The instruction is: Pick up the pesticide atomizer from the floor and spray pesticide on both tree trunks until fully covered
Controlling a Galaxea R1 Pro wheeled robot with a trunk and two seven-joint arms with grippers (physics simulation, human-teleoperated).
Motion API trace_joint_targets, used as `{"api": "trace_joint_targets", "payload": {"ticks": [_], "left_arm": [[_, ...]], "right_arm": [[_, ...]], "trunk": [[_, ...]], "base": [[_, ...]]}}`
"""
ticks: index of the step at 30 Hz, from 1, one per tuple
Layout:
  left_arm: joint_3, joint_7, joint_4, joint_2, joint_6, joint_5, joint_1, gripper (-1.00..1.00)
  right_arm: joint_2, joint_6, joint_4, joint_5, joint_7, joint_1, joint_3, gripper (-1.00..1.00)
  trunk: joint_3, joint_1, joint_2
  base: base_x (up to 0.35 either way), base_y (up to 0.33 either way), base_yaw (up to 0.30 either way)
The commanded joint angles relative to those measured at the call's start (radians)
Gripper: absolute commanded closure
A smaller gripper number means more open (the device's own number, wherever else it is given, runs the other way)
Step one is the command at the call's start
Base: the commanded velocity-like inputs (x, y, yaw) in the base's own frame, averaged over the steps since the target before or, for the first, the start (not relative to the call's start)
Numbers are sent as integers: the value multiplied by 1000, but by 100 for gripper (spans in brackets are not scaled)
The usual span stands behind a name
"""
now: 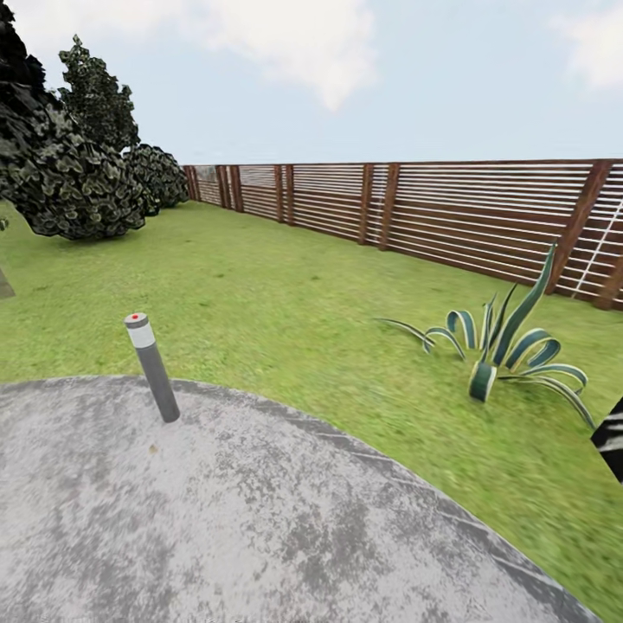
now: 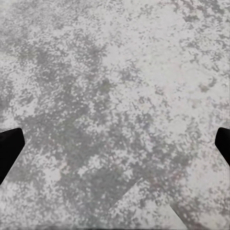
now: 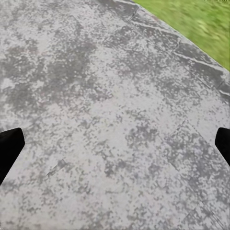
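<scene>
Garden lawn (image 1: 285, 294), slatted fence (image 1: 450, 212), grey paving (image 1: 216, 519); both jaws wide, empty; risk: base clipping bollard (image 1: 153, 368) while searching for the atomizer.

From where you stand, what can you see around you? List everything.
Paved patch: one, mottled grey, rounded, underfoot.
Bollard: one, grey with white band and red dot, at the paving's edge, leaning.
Lawn: green, beyond the paving.
Striped spiky plant: one, green and cream, on the grass at right.
Fence: brown slatted, along the far side.
Bushy trees: a dark cluster, far left.
Sky: pale blue, cloudy.
Left claw: dark fingertips wide apart, empty, above paving.
Right claw: the same, near the grass edge.
</scene>
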Motion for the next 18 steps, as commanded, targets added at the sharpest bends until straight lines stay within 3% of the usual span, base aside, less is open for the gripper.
{"api": "trace_joint_targets", "payload": {"ticks": [1,18], "left_arm": [[0,-1,1,0,-3,4,-1,-100],[1,-1,1,1,-3,4,-1,-100]], "right_arm": [[0,-3,0,1,-1,0,0,-100],[0,-3,0,2,-1,0,0,-100]], "trunk": [[-5,4,-8],[-75,69,-127]], "base": [[0,0,228],[0,0,228]]}}
